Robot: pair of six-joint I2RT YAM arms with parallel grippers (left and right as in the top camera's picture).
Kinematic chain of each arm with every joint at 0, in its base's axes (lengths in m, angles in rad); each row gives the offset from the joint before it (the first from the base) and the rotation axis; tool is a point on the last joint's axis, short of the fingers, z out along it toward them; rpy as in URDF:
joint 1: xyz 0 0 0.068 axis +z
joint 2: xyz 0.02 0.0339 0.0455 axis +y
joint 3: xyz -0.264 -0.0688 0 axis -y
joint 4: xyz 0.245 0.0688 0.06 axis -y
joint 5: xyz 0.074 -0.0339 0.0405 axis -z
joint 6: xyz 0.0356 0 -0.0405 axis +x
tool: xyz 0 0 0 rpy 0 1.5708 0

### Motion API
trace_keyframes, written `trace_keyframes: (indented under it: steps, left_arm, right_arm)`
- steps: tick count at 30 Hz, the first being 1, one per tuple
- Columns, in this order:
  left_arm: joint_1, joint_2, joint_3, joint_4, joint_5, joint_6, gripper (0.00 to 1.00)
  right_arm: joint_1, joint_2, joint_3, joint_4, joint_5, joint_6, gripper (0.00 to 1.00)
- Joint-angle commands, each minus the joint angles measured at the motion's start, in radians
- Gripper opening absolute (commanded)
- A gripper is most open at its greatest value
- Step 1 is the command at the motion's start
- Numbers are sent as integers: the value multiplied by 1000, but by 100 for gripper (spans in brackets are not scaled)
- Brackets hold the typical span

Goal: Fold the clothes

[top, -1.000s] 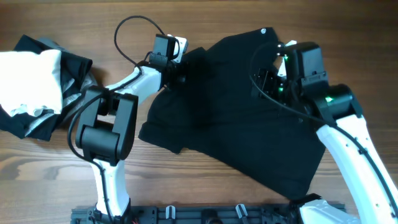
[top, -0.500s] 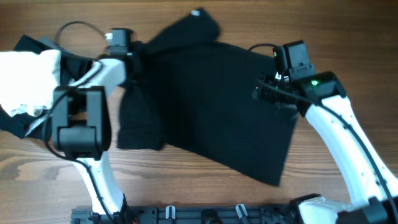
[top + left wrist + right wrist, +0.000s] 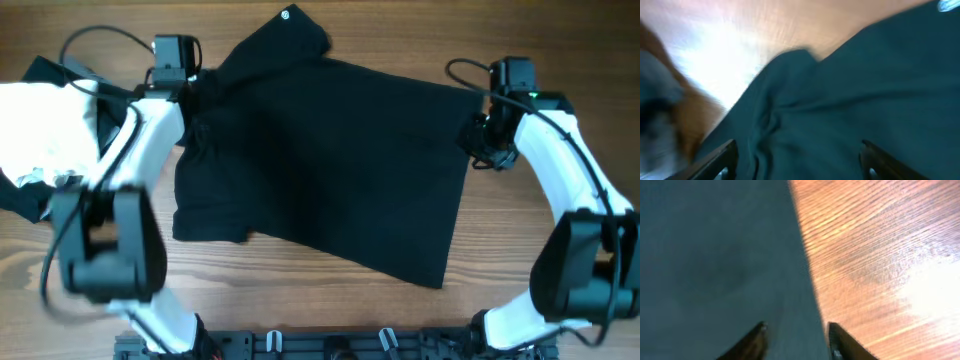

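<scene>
A large black garment (image 3: 330, 160) lies spread across the middle of the table, with a small round white mark (image 3: 285, 14) on its far corner. My left gripper (image 3: 197, 108) is over the garment's rumpled left edge. In the left wrist view its fingers (image 3: 797, 162) stand wide apart above wrinkled dark fabric (image 3: 855, 95), so it is open. My right gripper (image 3: 481, 143) is at the garment's right edge. In the right wrist view its fingers (image 3: 797, 341) are apart, with the flat fabric edge (image 3: 720, 255) lying between them.
A pile of other clothes sits at the far left: a white piece (image 3: 40, 125) on top of black fabric (image 3: 25, 200). Bare wooden tabletop (image 3: 560, 40) shows to the right of the garment and along the front. The arm bases stand at the front edge.
Both arms swung outward, the left one to the left and the right one to the right. The black garment was drawn left and spread flatter, and its marked corner moved left.
</scene>
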Motion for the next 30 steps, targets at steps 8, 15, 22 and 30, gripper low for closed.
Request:
trace_keyframes:
  steps: [8,15,22,30]
  left_arm:
    - [-64,-420,2,-279,8,10,92]
    - [-63,-566,2,-419,7,10,93]
    - [-63,-583,1,-532,8,9,95]
    - [-63,-583,1,-604,8,9,100]
  right_arm:
    - [-44,255,-1,122,-109,-155,54]
    - [-45,298,-1,172,-92,-163,4]
    - [-153,281,83,224,56,-123,4]
    - [-333,245,247,209,11,-196,9]
